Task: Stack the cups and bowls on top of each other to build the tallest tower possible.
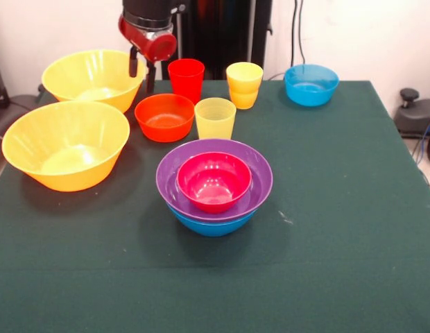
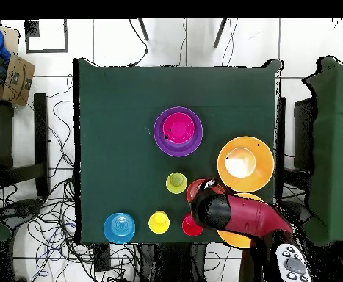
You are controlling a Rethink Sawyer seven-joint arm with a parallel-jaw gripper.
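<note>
Across the green surface (image 1: 340,208) in the front view, we see the tower (image 1: 213,187) near the middle. It has a blue bowl (image 1: 211,225) at the bottom, a wide purple bowl (image 1: 253,182) sitting in it, and a small pink-red bowl (image 1: 213,182) in that. We think big bowls go first so the small ones have a steady seat.

Behind the tower stand a pale yellow cup (image 1: 215,118) and an orange-red bowl (image 1: 164,116), side by side. Farther back are a red cup (image 1: 186,78) and two orange-yellow cups (image 1: 244,84), one pushed into the other. A light-blue bowl (image 1: 311,84) sits alone at the back. Two large yellow bowls (image 1: 66,144) wait at one side.

Our tool (image 1: 141,69) hangs at the back between the far yellow bowl (image 1: 93,78) and the red cup. It holds nothing. Its two dark fingers (image 1: 133,64) are apart and point down, maybe ready to pick the orange-red bowl.

Looking from above, we see the tower (image 2: 178,131) as a pink circle inside a purple ring. The arm (image 2: 236,213) covers most of the orange-red bowl (image 2: 196,185) and one large yellow bowl, but we can see part of the tool. The pale yellow cup (image 2: 176,183) sits between the tower and the arm.
</note>
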